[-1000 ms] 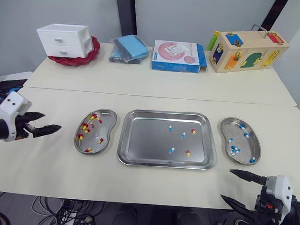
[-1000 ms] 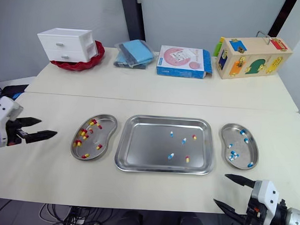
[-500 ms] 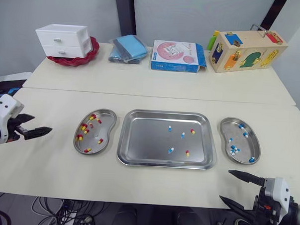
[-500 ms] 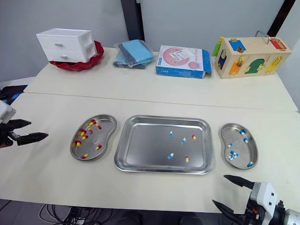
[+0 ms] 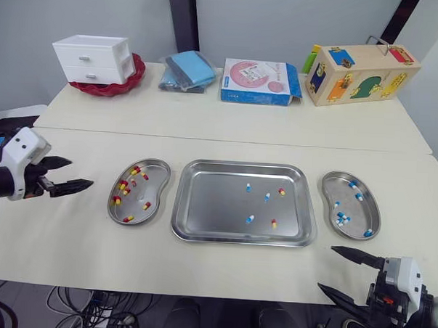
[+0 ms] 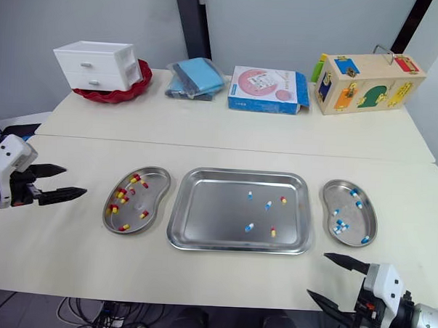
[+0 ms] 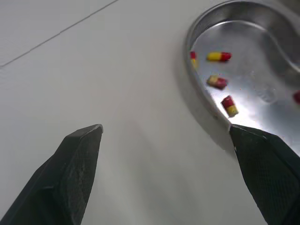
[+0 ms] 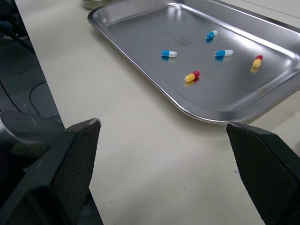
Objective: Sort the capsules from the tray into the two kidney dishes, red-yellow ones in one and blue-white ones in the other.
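Observation:
A steel tray (image 5: pixel 202 207) in the middle of the table holds three blue-white capsules (image 5: pixel 248 187) and two red-yellow capsules (image 5: pixel 274 224). The kidney dish (image 5: pixel 157 174) to its left holds several red-yellow capsules (image 5: pixel 123 184). On the other side, the right kidney dish (image 5: pixel 363 208) holds several blue-white capsules (image 5: pixel 341 219). My left gripper (image 5: pixel 82 172) is open and empty, a short way left of the left dish, whose rim (image 7: pixel 201 101) lies just ahead of it. Near the table's front edge, my right gripper (image 5: pixel 326 267) is open and empty, facing the tray (image 8: pixel 140 37).
Along the back of the far table stand a white drawer unit (image 5: pixel 93 57) on a red bowl, a blue cloth pack (image 5: pixel 187 69), a pink-and-blue box (image 5: pixel 259 81) and a wooden activity box (image 5: pixel 361 72). Bare tabletop lies in front of the tray and dishes.
My left gripper drew back to the left half a second ago and has now come back right toward the left dish. The right gripper has moved slightly left, and the capsules have not moved.

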Robot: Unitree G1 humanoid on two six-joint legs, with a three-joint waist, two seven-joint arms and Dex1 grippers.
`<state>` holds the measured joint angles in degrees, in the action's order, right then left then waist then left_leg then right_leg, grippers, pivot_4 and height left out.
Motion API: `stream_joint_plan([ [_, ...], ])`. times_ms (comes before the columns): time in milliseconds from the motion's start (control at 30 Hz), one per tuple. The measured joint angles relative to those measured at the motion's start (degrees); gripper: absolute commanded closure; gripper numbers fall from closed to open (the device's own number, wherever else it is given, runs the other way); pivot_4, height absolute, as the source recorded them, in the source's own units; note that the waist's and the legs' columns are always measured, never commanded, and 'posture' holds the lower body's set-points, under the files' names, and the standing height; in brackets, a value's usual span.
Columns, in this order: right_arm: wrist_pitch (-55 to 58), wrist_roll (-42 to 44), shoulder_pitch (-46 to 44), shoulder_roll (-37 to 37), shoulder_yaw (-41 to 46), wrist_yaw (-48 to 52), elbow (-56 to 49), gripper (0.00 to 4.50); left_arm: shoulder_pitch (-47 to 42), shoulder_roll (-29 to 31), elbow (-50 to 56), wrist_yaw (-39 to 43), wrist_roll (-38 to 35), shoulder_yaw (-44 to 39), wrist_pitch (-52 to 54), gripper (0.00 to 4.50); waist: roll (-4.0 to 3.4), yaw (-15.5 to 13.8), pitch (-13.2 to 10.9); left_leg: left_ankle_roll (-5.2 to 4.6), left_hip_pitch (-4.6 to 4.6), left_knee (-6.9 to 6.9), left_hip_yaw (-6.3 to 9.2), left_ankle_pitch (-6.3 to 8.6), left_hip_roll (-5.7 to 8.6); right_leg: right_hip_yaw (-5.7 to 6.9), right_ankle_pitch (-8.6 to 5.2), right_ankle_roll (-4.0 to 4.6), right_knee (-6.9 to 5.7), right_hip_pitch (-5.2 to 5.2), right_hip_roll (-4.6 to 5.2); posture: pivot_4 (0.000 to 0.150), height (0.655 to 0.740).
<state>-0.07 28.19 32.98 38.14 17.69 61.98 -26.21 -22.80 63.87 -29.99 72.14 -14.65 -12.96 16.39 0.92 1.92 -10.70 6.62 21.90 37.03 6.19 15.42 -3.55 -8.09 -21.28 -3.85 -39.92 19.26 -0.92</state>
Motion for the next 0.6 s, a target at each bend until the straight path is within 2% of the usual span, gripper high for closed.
stream_joint_plan([
  [167,2.36,0.78,-1.18,1.42,0.33,-1.01,-2.84,0.0,6.44,-1.68,16.14,4.28,-6.37,-0.11,5.36,0.03,0.0,-0.03,0.0,0.0,0.0,0.01,-0.02,0.0,-0.02,-0.02,0.0,0.0,0.0,-0.01,-0.01,0.15,0.74],
  [300,8.47,4.78,-5.15,4.97,1.28,-2.79,-7.31,0.0,16.81,-4.01,35.45,6.1,-14.78,-2.81,9.99,0.03,-0.01,0.47,0.0,0.0,-0.01,-0.01,-0.16,0.0,-0.04,-0.19,0.0,0.0,0.02,-0.01,0.01,0.15,0.74],
  [400,13.4,7.86,-9.24,7.37,1.49,-4.78,-10.15,0.0,26.42,-7.45,46.84,7.06,-19.35,-5.34,9.48,0.03,0.02,0.68,0.0,-0.01,-0.01,0.0,-0.07,0.01,-0.07,-0.11,0.0,0.0,0.03,0.0,-0.02,0.15,0.74],
  [500,18.34,10.37,-13.53,9.25,0.98,-7.15,-11.44,0.0,34.08,-9.97,51.59,7.89,-20.47,-9.11,6.84,0.03,0.01,0.65,0.0,-0.01,-0.05,0.01,-0.15,0.01,0.01,-0.2,0.0,0.01,0.03,-0.06,0.04,0.15,0.74],
  [600,25.46,13.88,-21.98,11.36,-0.8,-11.63,-12.41,0.0,42.17,-16.69,55.34,9.92,-20.89,-11.38,-1.03,0.03,0.03,0.72,0.01,-0.01,-0.07,0.04,-0.21,0.01,0.01,-0.26,0.01,-0.01,0.09,-0.06,0.06,0.15,0.74],
])
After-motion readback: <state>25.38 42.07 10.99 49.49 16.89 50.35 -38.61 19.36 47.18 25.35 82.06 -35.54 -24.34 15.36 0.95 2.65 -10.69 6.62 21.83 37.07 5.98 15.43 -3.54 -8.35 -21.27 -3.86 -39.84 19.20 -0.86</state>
